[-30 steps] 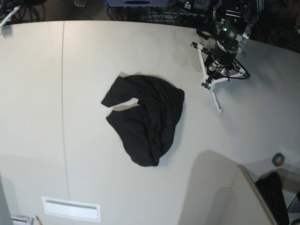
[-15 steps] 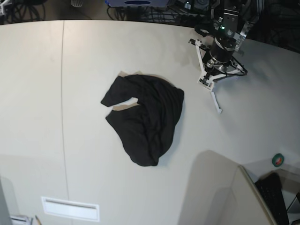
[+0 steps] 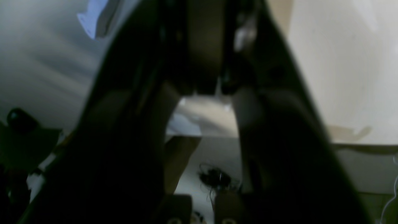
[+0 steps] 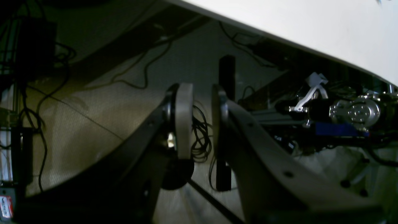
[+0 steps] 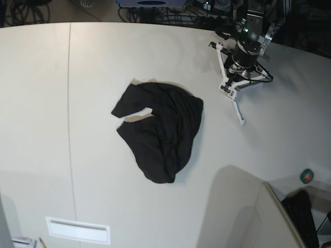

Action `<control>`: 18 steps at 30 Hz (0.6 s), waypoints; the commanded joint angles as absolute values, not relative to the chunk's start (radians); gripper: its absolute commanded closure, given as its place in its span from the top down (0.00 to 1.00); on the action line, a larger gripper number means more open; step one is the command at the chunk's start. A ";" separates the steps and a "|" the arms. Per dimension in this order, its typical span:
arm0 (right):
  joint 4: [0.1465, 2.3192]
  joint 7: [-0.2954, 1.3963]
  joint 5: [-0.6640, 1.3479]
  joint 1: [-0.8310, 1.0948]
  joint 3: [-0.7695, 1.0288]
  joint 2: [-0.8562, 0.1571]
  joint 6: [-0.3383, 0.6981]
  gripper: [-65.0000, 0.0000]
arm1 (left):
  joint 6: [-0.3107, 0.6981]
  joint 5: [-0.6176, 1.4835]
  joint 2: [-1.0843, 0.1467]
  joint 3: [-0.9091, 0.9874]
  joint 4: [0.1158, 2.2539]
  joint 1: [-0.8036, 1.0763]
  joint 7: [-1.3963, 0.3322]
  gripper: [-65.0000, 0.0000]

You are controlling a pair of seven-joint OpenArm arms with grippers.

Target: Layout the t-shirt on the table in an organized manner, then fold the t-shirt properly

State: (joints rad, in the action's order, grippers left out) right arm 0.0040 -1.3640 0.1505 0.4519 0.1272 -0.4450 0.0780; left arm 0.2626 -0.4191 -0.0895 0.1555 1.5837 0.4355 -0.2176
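My crumpled black cloth t-shirt [image 5: 160, 129] lies bunched mid-way across the cream table [image 5: 93, 67], untouched. The left gripper [image 5: 239, 106], beyond the shirt's right edge, has its jaws together and empty; the right gripper [image 4: 202, 124] is off the table, pads slightly apart, holding nothing. Risk, I judge: pinching several layers and dragging the heap. A white rectangular plate [image 5: 78, 230] sits well below the shirt.

dark floor [image 4: 93, 102], tangled cables [image 4: 199, 137]
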 commanded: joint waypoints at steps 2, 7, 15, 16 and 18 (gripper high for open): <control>0.012 -1.394 0.174 0.446 0.131 -0.490 0.088 0.18 | 0.252 -0.421 -0.094 0.156 1.598 0.437 -0.200 0.00; 0.110 -1.394 0.171 0.444 0.130 -0.513 0.093 0.18 | 0.252 -0.421 -0.094 0.156 1.598 0.437 -0.200 0.00; 0.183 -1.379 0.170 0.372 0.128 -0.561 0.093 0.27 | 0.252 -0.423 -0.096 0.148 1.598 0.437 -0.203 0.00; 0.183 -1.376 0.168 0.361 0.128 -0.567 0.093 0.27 | 0.252 -0.423 -0.096 0.147 1.598 0.437 -0.205 0.00; 0.183 -1.360 0.168 0.337 0.125 -0.582 0.094 0.27 | 0.252 -0.423 -0.096 0.145 1.598 0.437 -0.205 0.00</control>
